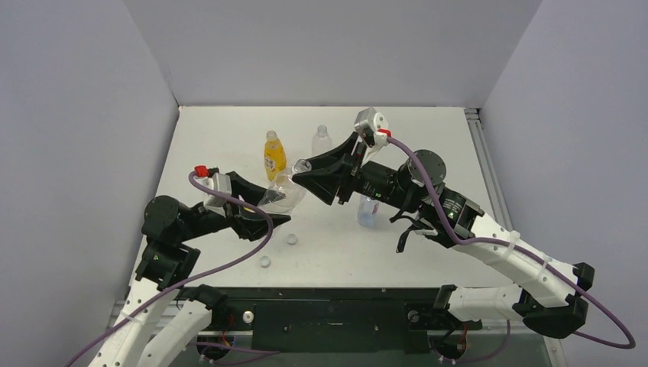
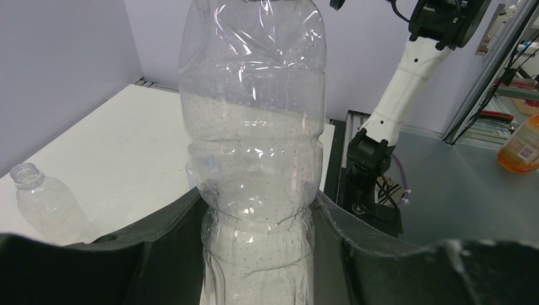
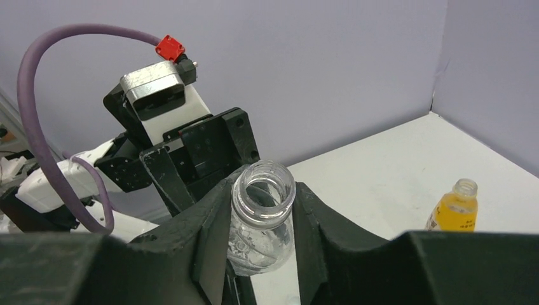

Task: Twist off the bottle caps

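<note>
bottle (image 2: 254, 159) held by left gripper (image 2: 257, 213), right gripper (image 3: 262, 213).

Four bottles are counted over the table (image 1: 428, 138) — one yellow-orange bottle (image 1: 274, 155) and three clear: a rear clear bottle (image 1: 322, 141), a tilted clear bottle (image 1: 283, 193) and a short bottle (image 1: 368, 211) with a bluish label. Two loose white caps are counted — one cap (image 1: 292, 239), another cap (image 1: 264, 261). A fifth, orange bottle (image 2: 520, 145) is seen off the table. Two robot arms are counted: left arm (image 1: 179, 225), right arm (image 1: 458, 210).
</note>
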You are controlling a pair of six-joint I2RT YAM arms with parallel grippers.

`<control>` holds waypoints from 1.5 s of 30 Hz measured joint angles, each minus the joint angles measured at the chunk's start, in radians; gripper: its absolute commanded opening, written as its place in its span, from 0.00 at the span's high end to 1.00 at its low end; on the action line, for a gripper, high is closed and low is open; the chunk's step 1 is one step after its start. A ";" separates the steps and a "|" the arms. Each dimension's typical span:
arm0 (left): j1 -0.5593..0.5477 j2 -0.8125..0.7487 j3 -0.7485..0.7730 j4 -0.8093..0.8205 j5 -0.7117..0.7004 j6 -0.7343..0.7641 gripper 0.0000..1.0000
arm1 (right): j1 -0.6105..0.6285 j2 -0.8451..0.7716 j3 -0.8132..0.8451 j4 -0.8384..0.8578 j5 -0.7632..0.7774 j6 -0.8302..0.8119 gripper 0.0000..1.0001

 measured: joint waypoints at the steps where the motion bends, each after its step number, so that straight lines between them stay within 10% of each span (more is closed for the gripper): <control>1: 0.000 -0.002 0.000 0.001 -0.001 -0.001 1.00 | -0.003 0.003 0.000 0.006 0.000 0.004 0.82; 5: 0.002 -0.002 0.000 0.000 -0.006 -0.005 0.66 | -0.005 0.014 0.000 0.027 0.002 0.013 1.00; 6: 0.002 -0.002 0.000 0.000 -0.008 -0.005 0.29 | -0.005 0.015 0.000 0.027 0.005 0.014 1.00; 8: 0.002 -0.002 0.000 -0.001 -0.014 -0.005 0.01 | -0.004 0.015 0.000 0.027 0.016 0.012 1.00; 22: 0.036 0.193 0.114 -0.349 -0.211 0.027 0.04 | -0.148 0.072 -0.040 -0.106 0.362 -0.172 1.00; 45: 0.239 0.434 0.407 -0.811 -0.397 0.246 0.03 | -0.455 0.477 -0.177 0.182 0.694 -0.226 1.00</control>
